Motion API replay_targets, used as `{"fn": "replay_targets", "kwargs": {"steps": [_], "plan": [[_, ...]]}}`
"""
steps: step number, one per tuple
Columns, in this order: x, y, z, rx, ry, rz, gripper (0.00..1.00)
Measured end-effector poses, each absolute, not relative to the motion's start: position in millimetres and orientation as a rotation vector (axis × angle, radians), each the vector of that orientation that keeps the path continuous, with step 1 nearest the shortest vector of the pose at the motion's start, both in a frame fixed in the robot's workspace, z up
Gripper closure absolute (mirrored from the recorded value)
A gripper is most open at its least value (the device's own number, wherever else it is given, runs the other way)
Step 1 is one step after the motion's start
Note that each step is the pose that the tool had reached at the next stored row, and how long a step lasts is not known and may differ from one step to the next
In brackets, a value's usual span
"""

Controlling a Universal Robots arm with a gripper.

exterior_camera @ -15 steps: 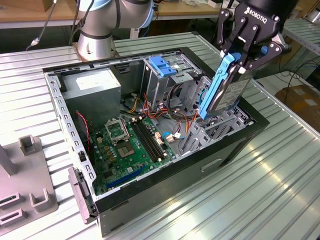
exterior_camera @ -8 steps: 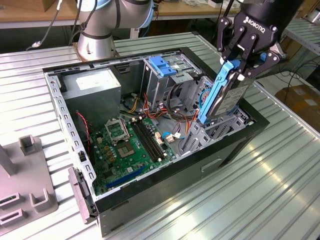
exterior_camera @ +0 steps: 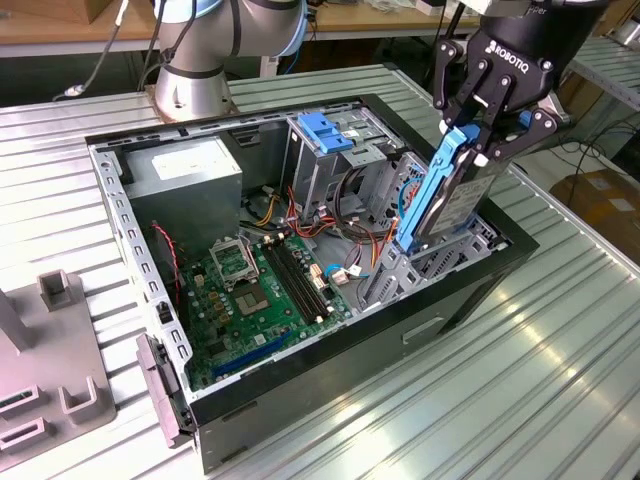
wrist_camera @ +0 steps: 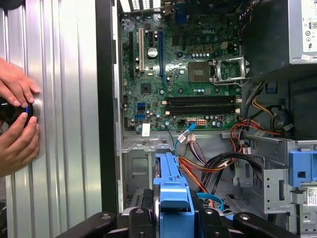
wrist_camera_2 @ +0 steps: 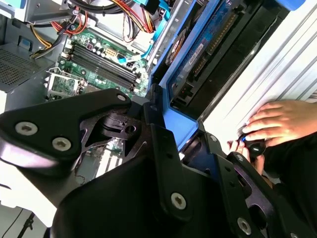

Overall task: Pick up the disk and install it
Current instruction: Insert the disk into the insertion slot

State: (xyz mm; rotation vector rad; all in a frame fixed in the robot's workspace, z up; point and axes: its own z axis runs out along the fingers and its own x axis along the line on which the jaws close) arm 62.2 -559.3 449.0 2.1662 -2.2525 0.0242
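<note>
Pincer is clamped on the disk, with fingers on either side of its upper end at the blue rails. The disk hangs directly below the pincer, on edge and tilted. Its lower end reaches into the drive bay at the exterior view's right corner of the open computer case, next to the motherboard.

Disk look: dark grey metal body with a blue plastic rail along the long edge. The second wrist view shows its circuit-board side.

A person's hands rest on the ribbed surface just outside the case.
</note>
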Motion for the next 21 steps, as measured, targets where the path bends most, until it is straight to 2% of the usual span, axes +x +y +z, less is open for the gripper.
{"fn": "replay_targets", "kwargs": {"steps": [21], "plan": [[62,-561,433,2.166,-2.253,0.024,0.63]]}}
